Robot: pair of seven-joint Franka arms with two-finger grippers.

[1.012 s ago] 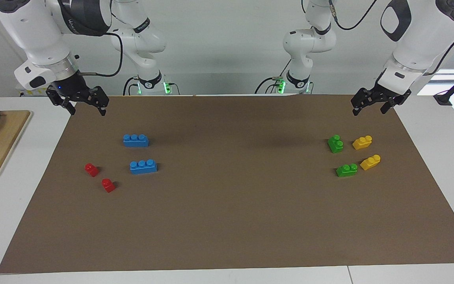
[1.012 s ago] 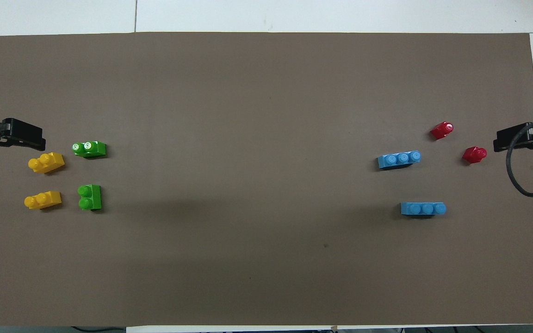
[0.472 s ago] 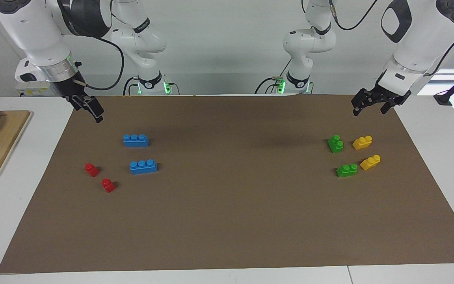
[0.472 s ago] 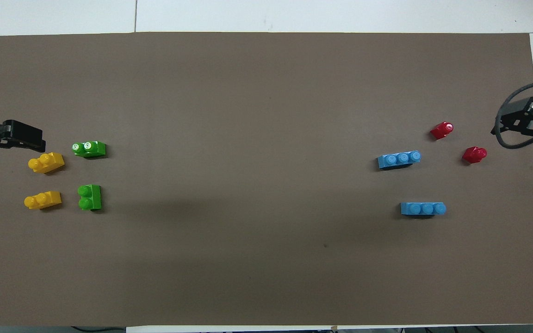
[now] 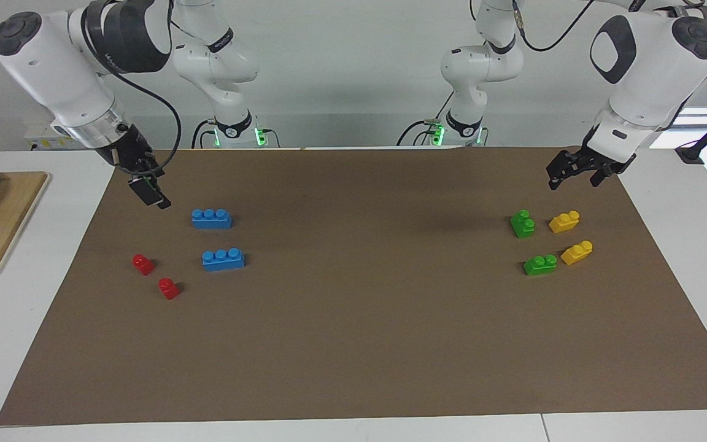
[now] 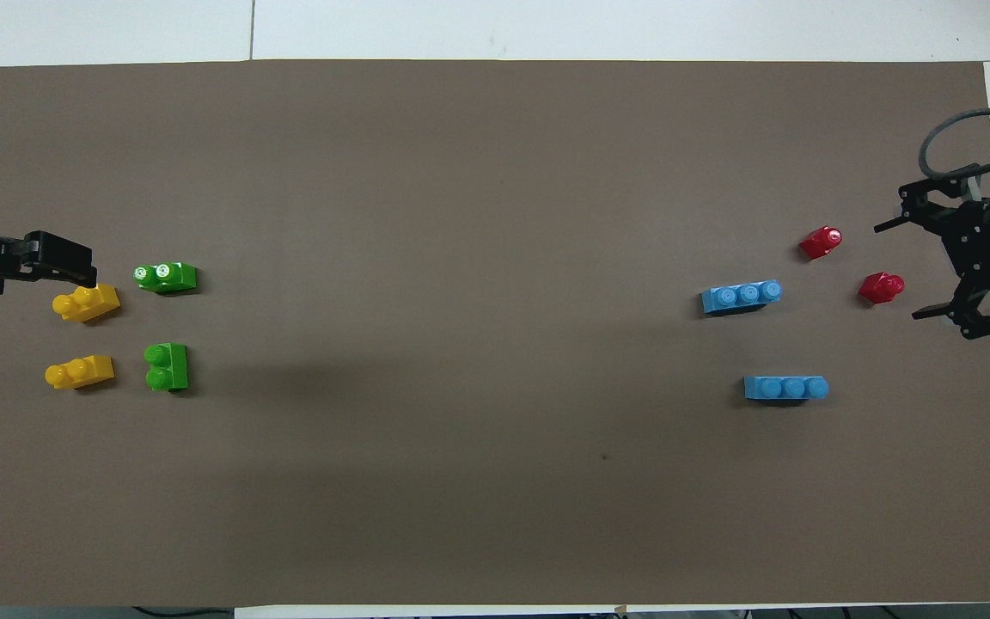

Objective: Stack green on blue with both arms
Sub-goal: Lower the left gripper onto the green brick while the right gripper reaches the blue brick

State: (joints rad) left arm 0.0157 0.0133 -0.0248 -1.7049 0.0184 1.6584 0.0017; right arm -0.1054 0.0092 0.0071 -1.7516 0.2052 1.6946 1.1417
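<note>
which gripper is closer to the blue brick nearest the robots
Right. The right gripper hangs on the same side as that blue brick, toward the right arm's end of the table. The left gripper is up over the mat at the left arm's end, by the green bricks.

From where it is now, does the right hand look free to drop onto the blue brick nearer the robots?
Probably yes. The right hand hangs over bare mat some way from that blue brick, nothing between them, and the red bricks lie clear.
</note>
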